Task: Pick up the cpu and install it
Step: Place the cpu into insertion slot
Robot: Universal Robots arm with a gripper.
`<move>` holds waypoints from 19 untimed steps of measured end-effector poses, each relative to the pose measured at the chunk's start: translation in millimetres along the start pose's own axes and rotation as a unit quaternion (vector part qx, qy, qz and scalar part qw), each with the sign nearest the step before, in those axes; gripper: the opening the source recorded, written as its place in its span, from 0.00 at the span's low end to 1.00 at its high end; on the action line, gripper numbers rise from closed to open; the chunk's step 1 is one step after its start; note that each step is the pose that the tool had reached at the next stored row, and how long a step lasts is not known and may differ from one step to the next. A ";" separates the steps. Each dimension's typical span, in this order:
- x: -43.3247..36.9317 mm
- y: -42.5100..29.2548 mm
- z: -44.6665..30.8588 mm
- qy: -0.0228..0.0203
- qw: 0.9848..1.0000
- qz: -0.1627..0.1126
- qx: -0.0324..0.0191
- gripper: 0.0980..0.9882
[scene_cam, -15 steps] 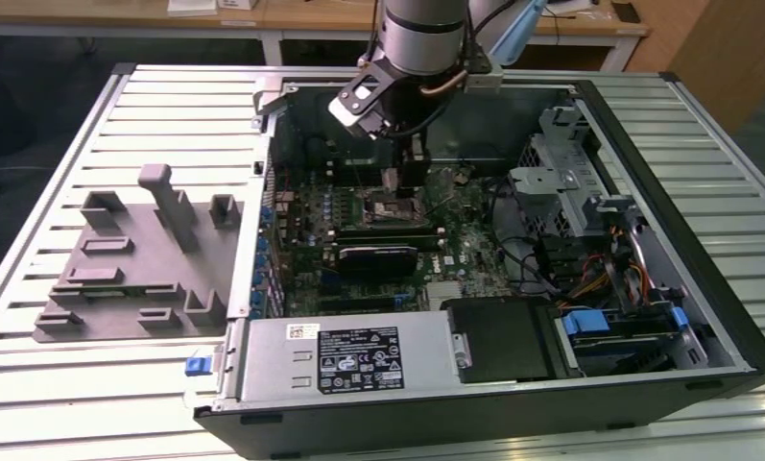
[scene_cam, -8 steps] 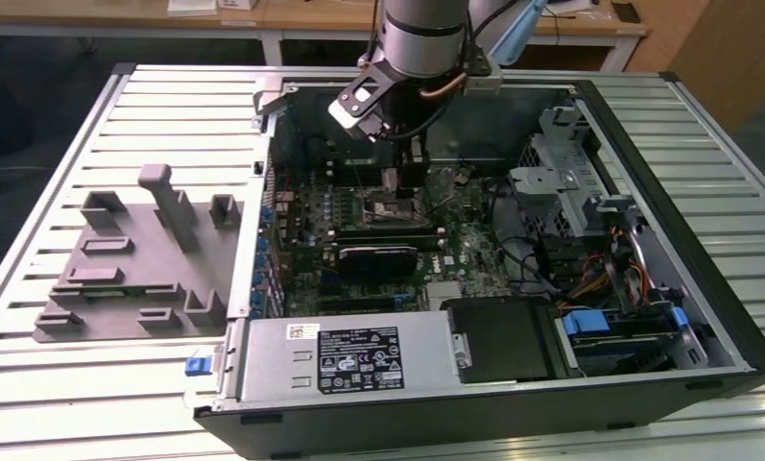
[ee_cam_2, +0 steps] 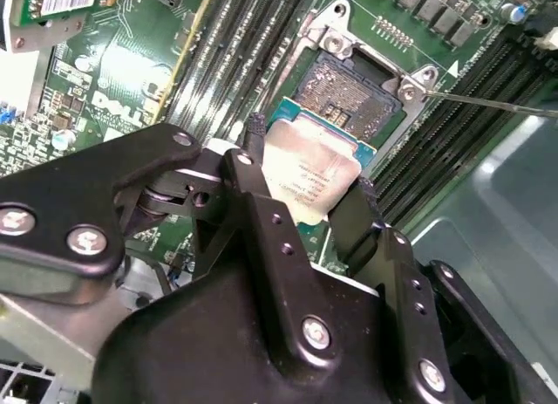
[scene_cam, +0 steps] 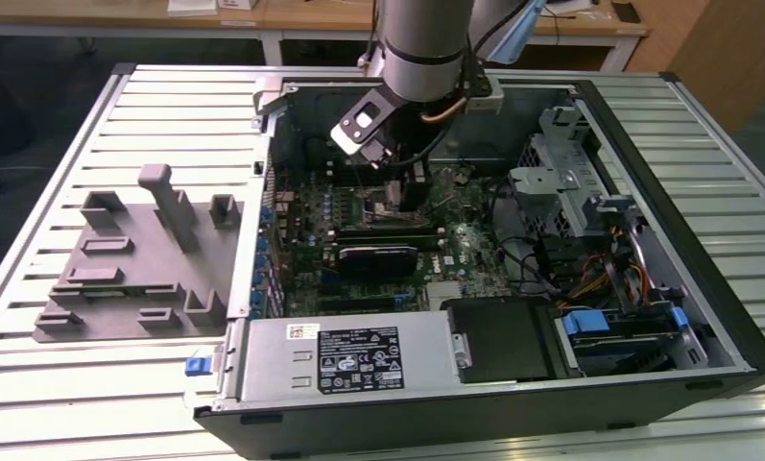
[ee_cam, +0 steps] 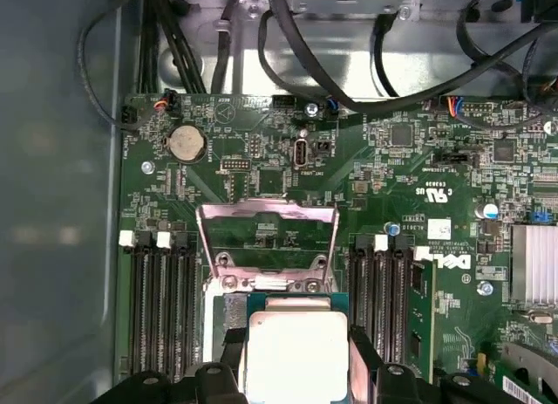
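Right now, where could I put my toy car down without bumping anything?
The table has bare slats between the grey fixture block and its near edge, and more beyond the block, on the exterior view's left. Inside the computer case it is crowded: the gripper holds the cpu close by the socket.

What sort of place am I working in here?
Probably a lab or workshop bench for PC assembly: an open computer case sits on a slatted metal table beside a grey fixture block, wooden desks behind. The hand holds the cpu near the motherboard socket.
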State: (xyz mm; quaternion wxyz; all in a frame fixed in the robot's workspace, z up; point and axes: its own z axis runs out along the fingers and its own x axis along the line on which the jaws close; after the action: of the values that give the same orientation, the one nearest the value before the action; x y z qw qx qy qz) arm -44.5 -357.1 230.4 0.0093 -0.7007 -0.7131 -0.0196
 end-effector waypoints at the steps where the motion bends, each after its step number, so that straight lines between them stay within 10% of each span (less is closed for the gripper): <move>1: -0.2 0.0 -0.3 0.000 1.000 0.000 0.000 0.50; 6: 0.5 0.2 -13.3 -0.004 1.000 0.000 -0.006 0.50; 11: 1.2 -0.4 -12.9 -0.036 0.999 -0.001 -0.012 0.50; 19: 1.2 -2.1 -9.9 -0.030 0.999 -0.019 -0.010 0.50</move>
State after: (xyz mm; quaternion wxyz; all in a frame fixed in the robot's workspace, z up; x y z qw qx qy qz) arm -46.7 -356.4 240.3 -0.0192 -0.6874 -0.7260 -0.0055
